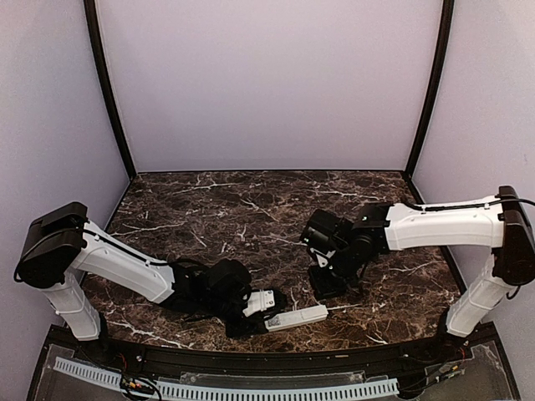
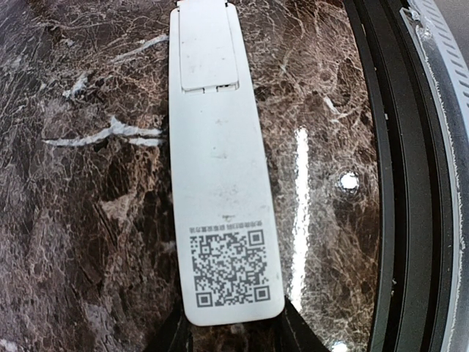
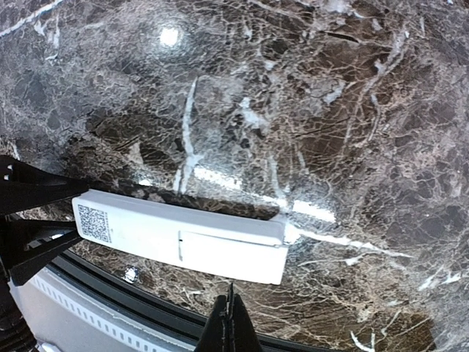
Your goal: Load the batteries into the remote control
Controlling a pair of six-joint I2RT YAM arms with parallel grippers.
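A slim white remote control (image 2: 220,161), back up with its battery cover (image 2: 207,48) on, juts from the left hand (image 2: 236,326), which is clamped on the code sticker (image 2: 229,268) end. The right hand (image 3: 231,326) is pinched together and empty, with the remote control just ahead.

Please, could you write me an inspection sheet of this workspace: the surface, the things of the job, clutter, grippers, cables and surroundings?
Surface: glossy dark brown marble-pattern table top, with lamp reflections.
Job's things: slim white rectangular plastic remote control is back up near the front edge, with the black-and-white code sticker at the held end; the battery cover looks closed. Batteries: nothing seen.
Clutter: nothing seen.
Grippers: left gripper shut on the remote control's sticker end; right gripper shut, holding nothing, apart from the remote control.
Cables: thin black cable along the right arm.
Surroundings: pale lilac walls, black corner posts, white slotted strip at the front edge.
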